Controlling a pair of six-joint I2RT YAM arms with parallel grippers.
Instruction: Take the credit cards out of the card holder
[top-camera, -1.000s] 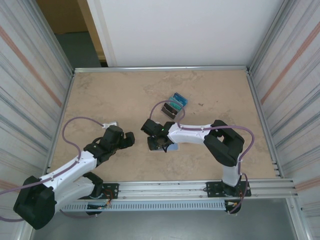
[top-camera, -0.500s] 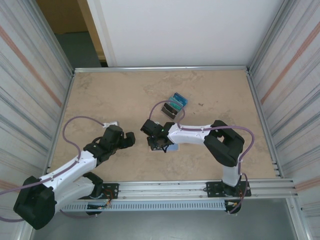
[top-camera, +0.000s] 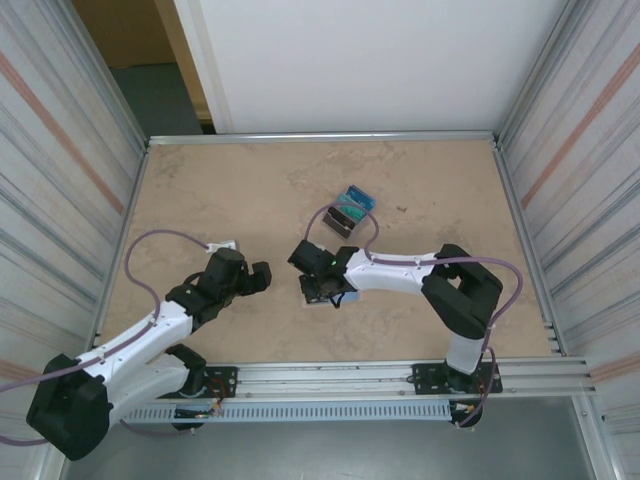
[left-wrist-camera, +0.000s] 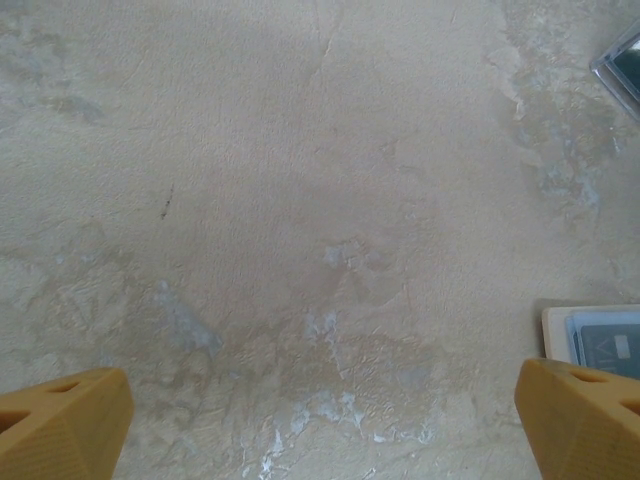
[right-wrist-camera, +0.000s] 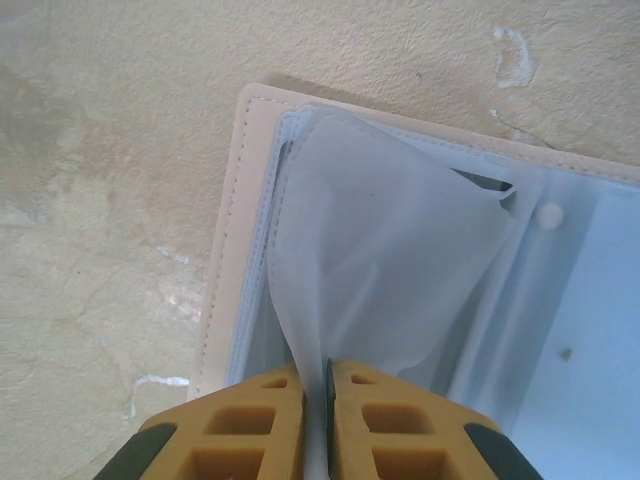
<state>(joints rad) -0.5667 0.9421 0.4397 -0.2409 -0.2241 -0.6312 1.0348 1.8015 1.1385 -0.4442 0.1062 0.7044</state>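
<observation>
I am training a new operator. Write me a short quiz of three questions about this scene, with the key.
1. True or false: the left hand hangs open over the beige mottled table, holding nothing.
2. What does the right hand pinch? A) a teal card; B) the thin translucent plastic sleeve of the tan square card holder; C) a purple cable.
3. Fill in: the clear plastic box of teal and dark grey things lies ____ from the arm bases than the card holder.
Key: 1 true; 2 B; 3 farther.
</observation>
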